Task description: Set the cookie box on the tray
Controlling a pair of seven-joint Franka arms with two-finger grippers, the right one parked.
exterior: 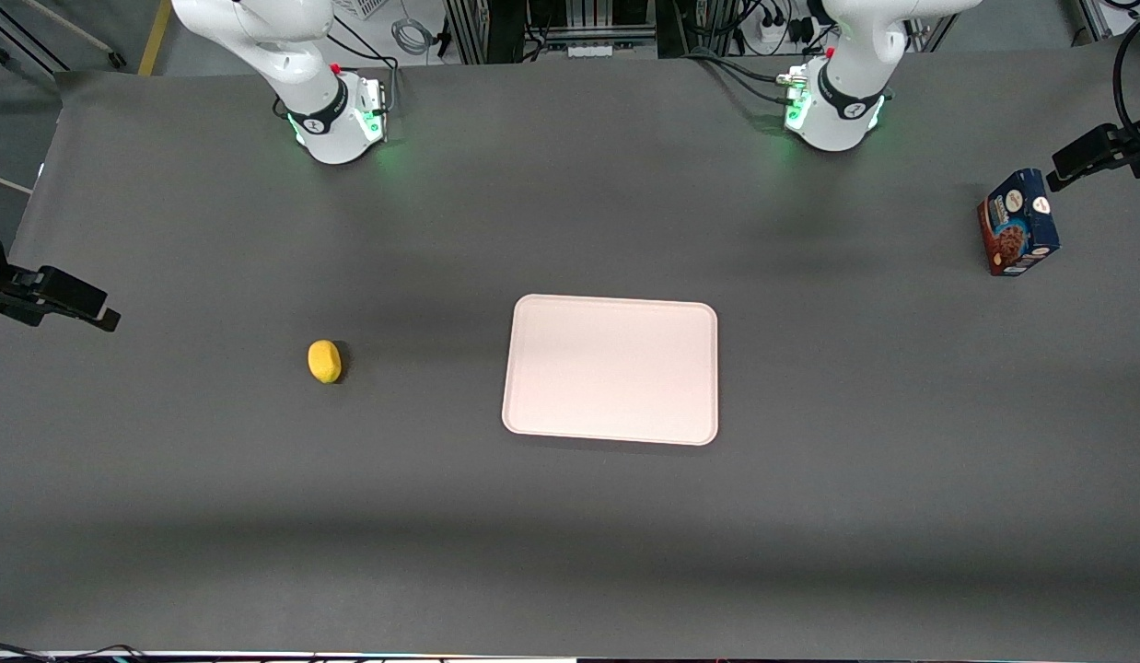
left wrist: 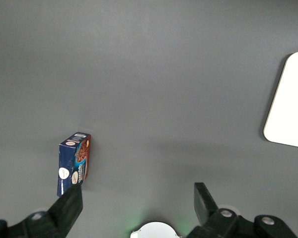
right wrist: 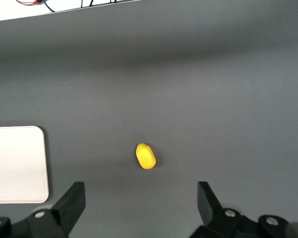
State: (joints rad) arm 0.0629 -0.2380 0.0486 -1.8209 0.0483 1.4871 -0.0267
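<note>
The cookie box (exterior: 1018, 223) stands upright on the table toward the working arm's end, dark blue with a brown-red cookie picture on its front. The left wrist view shows the cookie box (left wrist: 73, 162) too, with a round white logo on its side. The pale pink-white tray (exterior: 610, 368) lies flat near the table's middle with nothing on it; part of the tray (left wrist: 290, 99) shows in the left wrist view. My left gripper (left wrist: 137, 198) is open with nothing between its fingers. It hangs above the table, and the gripper (exterior: 1063, 173) is beside the box and slightly farther from the front camera.
A small yellow lemon-like object (exterior: 324, 360) lies on the dark grey table toward the parked arm's end, well apart from the tray. Both arm bases (exterior: 837, 110) stand along the table edge farthest from the front camera.
</note>
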